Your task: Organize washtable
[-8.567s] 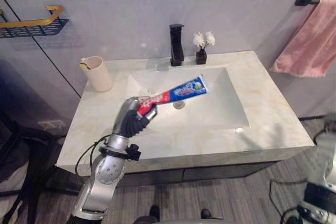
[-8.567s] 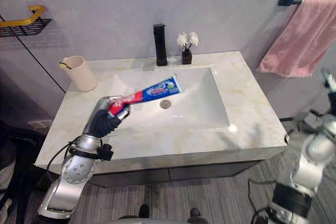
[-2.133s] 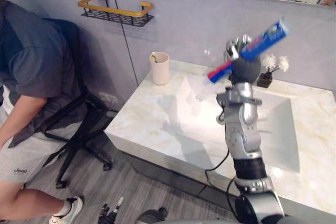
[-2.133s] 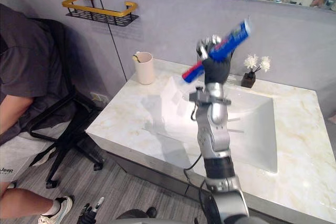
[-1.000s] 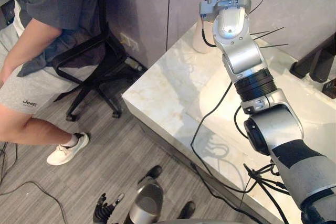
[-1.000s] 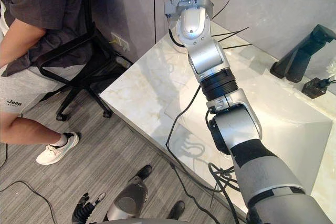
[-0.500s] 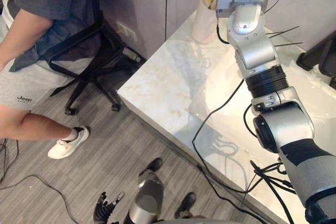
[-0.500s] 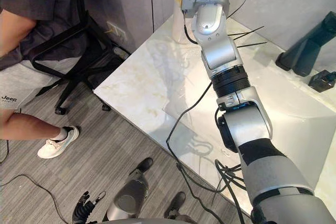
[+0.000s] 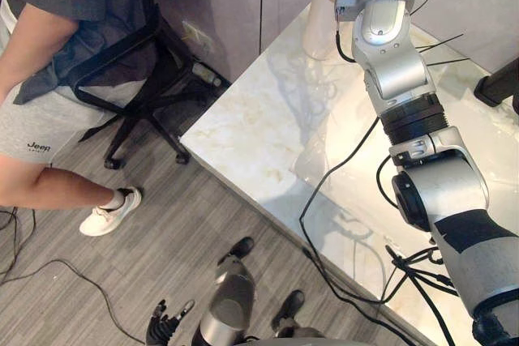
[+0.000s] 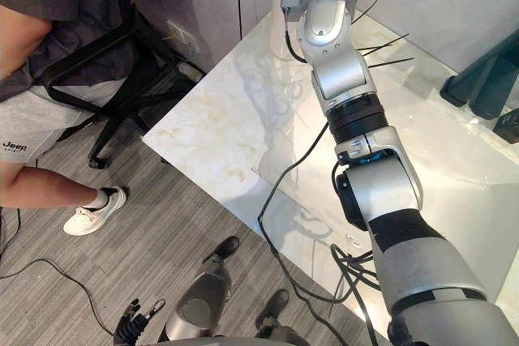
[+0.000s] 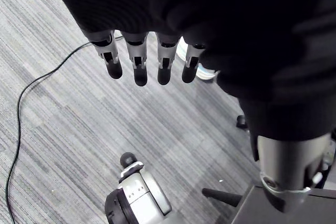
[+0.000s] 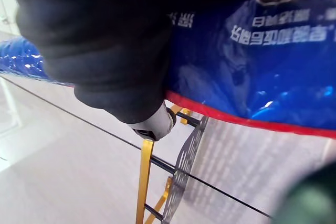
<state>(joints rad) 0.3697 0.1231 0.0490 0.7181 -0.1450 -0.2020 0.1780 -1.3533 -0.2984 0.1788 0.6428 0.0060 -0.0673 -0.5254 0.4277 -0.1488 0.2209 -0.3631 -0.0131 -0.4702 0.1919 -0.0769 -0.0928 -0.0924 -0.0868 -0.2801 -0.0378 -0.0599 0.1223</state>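
Right robot hand [image 12: 115, 61]: I grip the tube [image 12: 273, 77], up by the cup [image 9: 320, 6] at the table's [image 9: 259, 143] far corner, with the rack [image 12: 144, 177] beyond.
Left robot hand [image 11: 137, 61]: straight, holding nothing, above open floor [image 9: 162, 232].
Edge: a person's chair [image 9: 138, 95] is near the table's corner.
Print: white on blue, unreadable.

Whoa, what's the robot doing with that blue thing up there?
It's tidying the washstand. Its right hand grips a blue toothpaste tube, held up high by the wall, close to a gold and black wire rack. Its left hand hangs open near the floor. A cup stands on the marble counter, and a person sits nearby.
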